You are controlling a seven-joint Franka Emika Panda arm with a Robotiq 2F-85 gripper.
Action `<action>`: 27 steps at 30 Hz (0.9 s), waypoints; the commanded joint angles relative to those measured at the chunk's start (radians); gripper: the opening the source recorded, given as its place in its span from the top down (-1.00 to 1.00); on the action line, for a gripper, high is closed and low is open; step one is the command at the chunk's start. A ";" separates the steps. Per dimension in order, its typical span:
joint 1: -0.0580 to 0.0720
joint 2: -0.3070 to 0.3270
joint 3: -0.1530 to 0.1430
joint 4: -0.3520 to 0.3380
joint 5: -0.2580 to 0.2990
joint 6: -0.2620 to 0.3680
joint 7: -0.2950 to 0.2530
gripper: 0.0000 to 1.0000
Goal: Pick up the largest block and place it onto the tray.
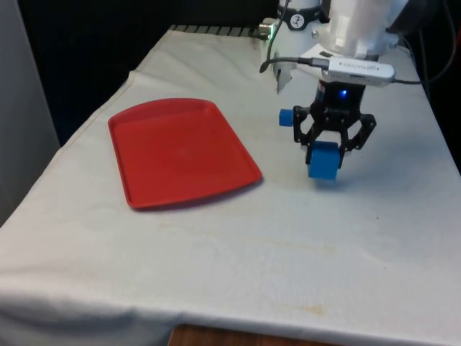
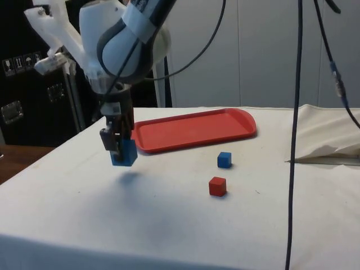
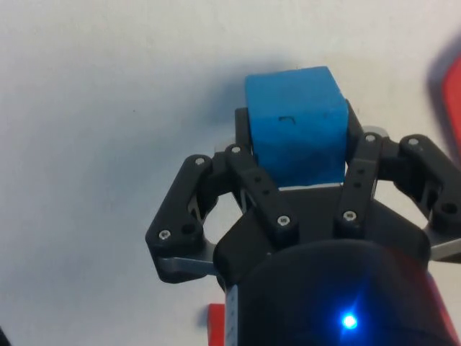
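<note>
The gripper (image 1: 325,155) is clamping the big blue block (image 1: 323,160) between its fingers and holding it in the air above the white cloth (image 1: 238,245), to the front view's right of the red tray (image 1: 180,152). A small blue block (image 2: 224,160) and a small red block (image 2: 217,186) are lying on the cloth, apart from each other.

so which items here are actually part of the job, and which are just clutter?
Job:
- large blue block, held off the cloth in the gripper
- red tray, nothing on it yet

Just lying about:
- small blue block, on the cloth beside the tray
- small red block, on the cloth near the small blue one
</note>
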 commanded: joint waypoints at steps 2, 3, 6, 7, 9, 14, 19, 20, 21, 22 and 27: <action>0.005 -0.022 -0.011 -0.004 -0.015 -0.017 0.003 0.99; 0.005 -0.028 -0.013 -0.004 -0.018 -0.021 0.003 0.99; 0.005 -0.055 -0.019 -0.003 -0.029 -0.042 0.003 0.99; 0.005 -0.061 -0.021 -0.003 -0.032 -0.048 0.003 0.99; -0.001 -0.062 -0.016 0.000 -0.028 -0.048 0.000 0.99; 0.004 -0.102 -0.030 0.000 -0.050 -0.082 0.004 0.99; -0.004 -0.117 -0.034 -0.007 -0.049 -0.087 -0.008 0.99; -0.006 -0.120 -0.036 -0.011 -0.047 -0.086 -0.013 0.99; -0.008 -0.122 -0.038 -0.014 -0.045 -0.085 -0.018 0.99; -0.009 -0.125 -0.044 -0.019 -0.042 -0.084 -0.026 0.99; -0.015 -0.128 -0.054 -0.028 -0.036 -0.081 -0.044 0.99</action>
